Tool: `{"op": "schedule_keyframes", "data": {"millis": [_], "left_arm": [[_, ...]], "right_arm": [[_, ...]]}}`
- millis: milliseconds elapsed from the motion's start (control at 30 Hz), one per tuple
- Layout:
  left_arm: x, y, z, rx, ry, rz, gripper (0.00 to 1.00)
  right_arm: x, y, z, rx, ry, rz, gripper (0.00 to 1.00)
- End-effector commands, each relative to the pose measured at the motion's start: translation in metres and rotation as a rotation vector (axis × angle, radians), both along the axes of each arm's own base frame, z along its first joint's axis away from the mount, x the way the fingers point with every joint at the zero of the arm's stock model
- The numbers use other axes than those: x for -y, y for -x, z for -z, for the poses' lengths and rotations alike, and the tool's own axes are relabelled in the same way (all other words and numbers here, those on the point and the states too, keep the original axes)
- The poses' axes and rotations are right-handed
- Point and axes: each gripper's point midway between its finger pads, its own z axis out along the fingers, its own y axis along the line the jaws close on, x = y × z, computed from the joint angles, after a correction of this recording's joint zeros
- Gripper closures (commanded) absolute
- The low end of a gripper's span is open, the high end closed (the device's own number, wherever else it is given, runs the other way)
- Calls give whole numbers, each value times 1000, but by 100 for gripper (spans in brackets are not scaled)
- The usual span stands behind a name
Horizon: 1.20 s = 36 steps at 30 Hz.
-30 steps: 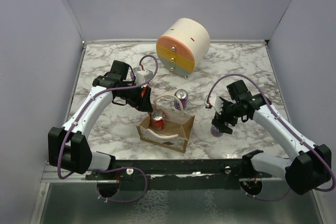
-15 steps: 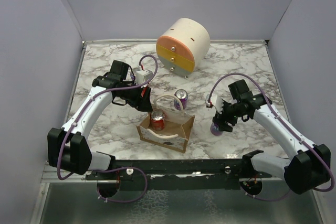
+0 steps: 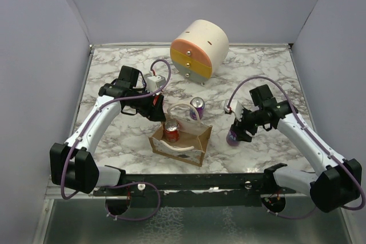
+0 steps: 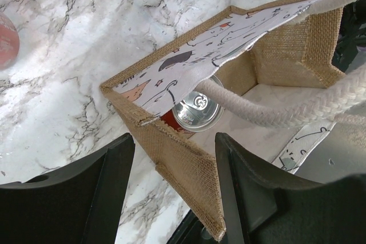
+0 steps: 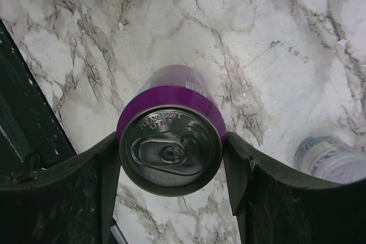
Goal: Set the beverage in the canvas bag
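The tan canvas bag [image 3: 191, 144] stands open near the table's front, with whitish loop handles [image 4: 274, 110]. A red can [image 3: 171, 131] stands inside it, and its silver top shows in the left wrist view [image 4: 197, 110]. My left gripper [image 3: 160, 112] is open at the bag's left rear corner. In the left wrist view [image 4: 174, 141] the bag's burlap wall [image 4: 183, 164] runs between its jaws. My right gripper [image 3: 235, 134] is shut on a purple can [image 3: 232, 138] to the right of the bag. The right wrist view shows this can [image 5: 171, 98] upright between the fingers [image 5: 234, 164].
A second purple can [image 3: 197, 107] stands just behind the bag and also shows in the left wrist view. A round cream, orange and yellow drawer cabinet [image 3: 199, 48] stands at the back. Grey walls enclose the marble table [image 3: 263, 72].
My right gripper has moved a little left toward the bag with the purple can in it. My left arm has barely shifted.
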Motion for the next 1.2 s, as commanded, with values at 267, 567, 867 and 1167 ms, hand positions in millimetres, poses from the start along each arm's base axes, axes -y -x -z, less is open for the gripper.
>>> {"op": "schedule_keyframes", "data": {"millis": [267, 567, 867, 1167], "left_arm": [[-4, 3, -4, 32, -19, -28, 39], [-3, 4, -5, 27, -14, -14, 39], [-3, 6, -1, 7, -18, -3, 38], [-3, 16, 1, -2, -5, 32, 38]], "right_arm": [[-51, -30, -160, 269, -335, -65, 99], [-82, -23, -217, 294, -509, -225, 99], [-134, 0, -230, 254, -558, -420, 99], [-200, 23, -198, 187, -478, -599, 99]]}}
